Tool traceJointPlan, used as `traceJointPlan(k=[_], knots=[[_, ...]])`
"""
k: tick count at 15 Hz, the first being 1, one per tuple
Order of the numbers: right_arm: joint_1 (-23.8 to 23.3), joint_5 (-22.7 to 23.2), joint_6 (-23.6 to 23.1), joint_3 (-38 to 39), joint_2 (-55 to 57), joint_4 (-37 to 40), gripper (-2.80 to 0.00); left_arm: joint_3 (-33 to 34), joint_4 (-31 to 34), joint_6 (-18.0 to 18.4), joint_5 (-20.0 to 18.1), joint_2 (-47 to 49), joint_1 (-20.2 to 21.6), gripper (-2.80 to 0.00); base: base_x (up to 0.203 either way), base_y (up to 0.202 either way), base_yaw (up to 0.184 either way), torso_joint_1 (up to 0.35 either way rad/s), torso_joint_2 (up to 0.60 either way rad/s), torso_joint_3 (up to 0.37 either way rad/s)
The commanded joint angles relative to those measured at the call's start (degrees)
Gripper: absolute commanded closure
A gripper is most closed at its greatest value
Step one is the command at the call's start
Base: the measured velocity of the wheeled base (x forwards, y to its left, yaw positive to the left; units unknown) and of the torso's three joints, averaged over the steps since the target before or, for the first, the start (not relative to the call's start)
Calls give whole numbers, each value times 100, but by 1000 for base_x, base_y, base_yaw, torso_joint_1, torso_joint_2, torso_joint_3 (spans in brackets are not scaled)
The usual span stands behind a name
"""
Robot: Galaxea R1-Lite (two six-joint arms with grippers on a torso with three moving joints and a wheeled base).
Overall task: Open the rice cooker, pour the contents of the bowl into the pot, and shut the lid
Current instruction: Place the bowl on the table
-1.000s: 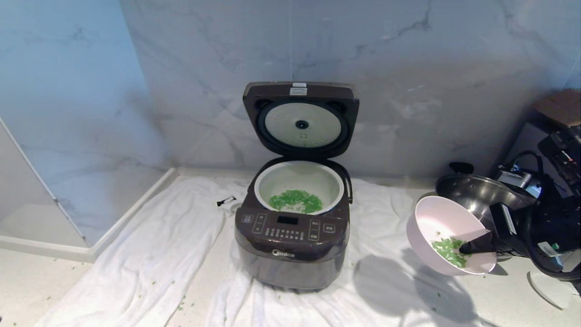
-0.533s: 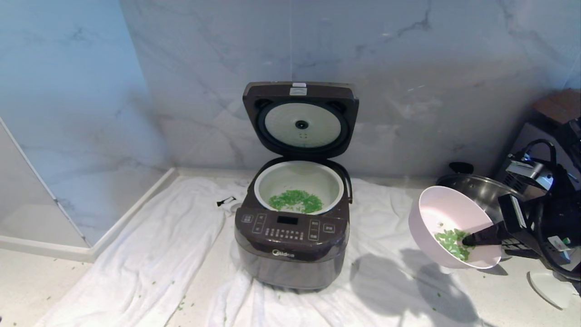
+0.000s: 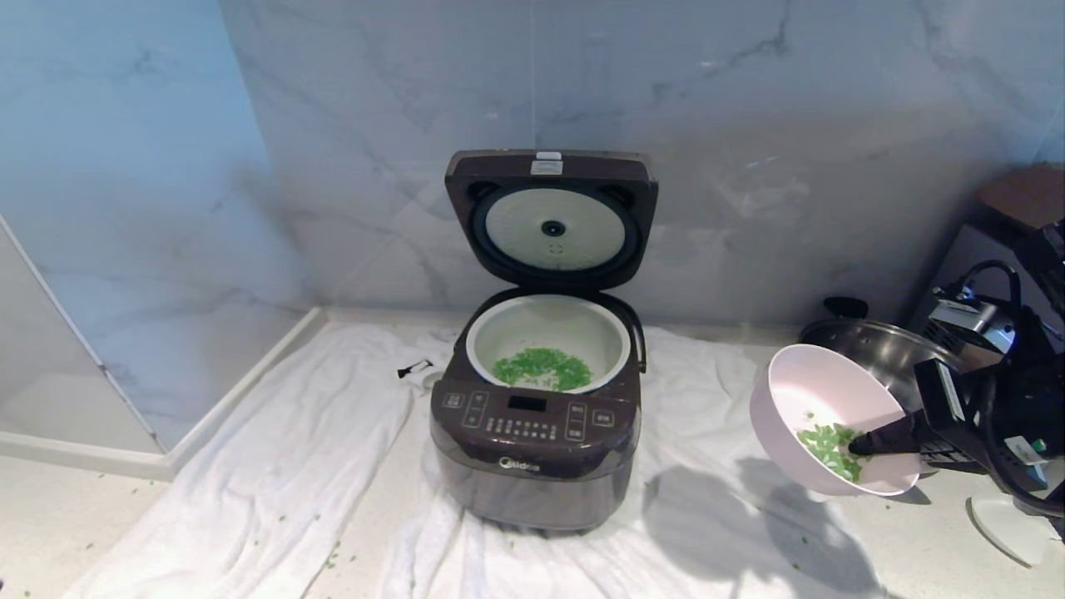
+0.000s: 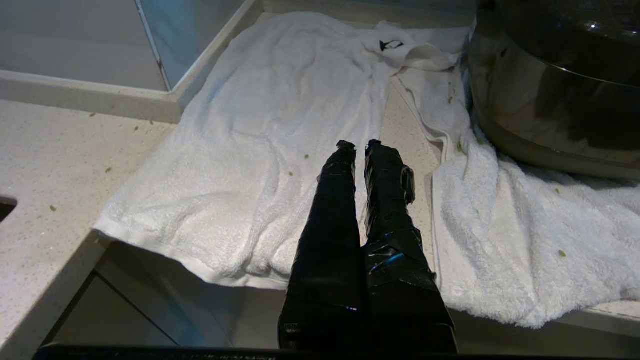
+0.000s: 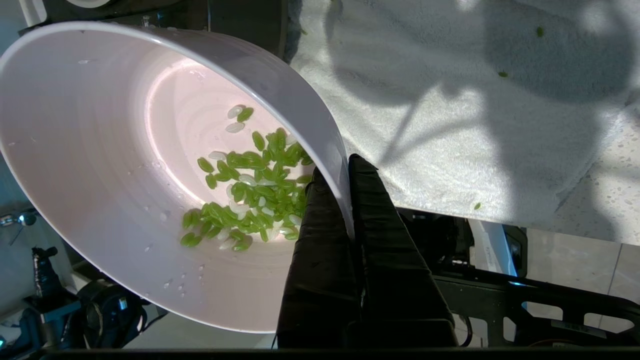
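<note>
The dark rice cooker [image 3: 532,449] stands on a white towel with its lid [image 3: 552,218] raised upright against the wall. Its white pot [image 3: 549,320] holds a patch of green grains. To the right, my right gripper [image 3: 861,448] [image 5: 336,172] is shut on the rim of a pale pink bowl [image 3: 819,399] [image 5: 100,150], one finger inside and one outside. The bowl hangs tilted above the counter, apart from the cooker, with green and white grains [image 5: 250,185] gathered near its low side. My left gripper [image 4: 359,146] is shut and empty, low at the counter's front edge, outside the head view.
A shiny steel pan [image 3: 882,349] with black handles sits behind the bowl at the right. The white towel [image 3: 333,466] [image 4: 260,150] covers the counter around the cooker, with stray green grains on it. Marble walls [image 3: 749,166] close the back and left.
My right gripper has lifted the bowl slightly and drawn it a little to the right, then held almost still. The cooker, lid and pot have not moved.
</note>
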Motion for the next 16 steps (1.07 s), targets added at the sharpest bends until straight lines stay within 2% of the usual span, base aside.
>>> traceJointPlan(k=[1,7,14,16], knots=[[4,15,4,1,16,20,0,-1,3,-5,7,-2,1,0,0,0,0,0,0,0],[4,15,4,18,25,20,0,-1,3,-5,-1,-2,1,0,0,0,0,0,0,0],[1,15,4,10,8,20,0,-1,3,-5,7,-2,1,0,-181,0,-3,0,4,2],[1,6,4,10,16,20,0,-1,3,-5,-2,-2,1,0,-55,0,-4,-6,-1,3]])
